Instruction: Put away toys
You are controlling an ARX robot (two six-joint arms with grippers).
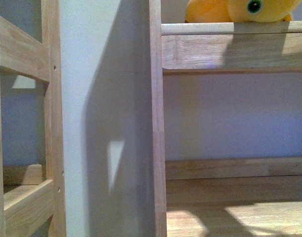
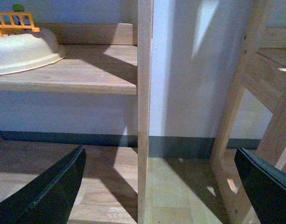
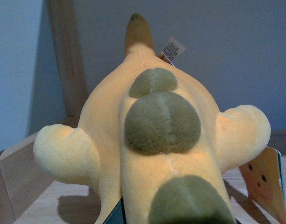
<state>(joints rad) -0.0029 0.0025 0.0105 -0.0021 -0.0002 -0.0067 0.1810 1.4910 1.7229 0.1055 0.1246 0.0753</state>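
The orange-yellow plush toy point(image 1: 240, 10) shows at the top of the front view, above the edge of an upper wooden shelf point(image 1: 230, 49), with one dark round eye visible. In the right wrist view the plush toy point(image 3: 157, 130) fills the frame: pale yellow body, olive-brown patches along its middle, stubby limbs at both sides, a paper tag at the far end. My right gripper point(image 3: 175, 219) is shut on the plush toy; only slivers of its dark fingers show under it. My left gripper point(image 2: 161, 186) is open and empty, its dark fingers point(image 2: 49, 191) apart low in front of a wooden upright.
A wooden upright point(image 2: 144, 112) stands between my left fingers. A white bowl-shaped thing point(image 2: 21, 49) with an orange fence toy point(image 2: 14, 21) rests on an upper shelf point(image 2: 87, 77). A second wooden frame point(image 1: 27, 123) stands at the left. An orange tag point(image 3: 262, 182) hangs beside the plush.
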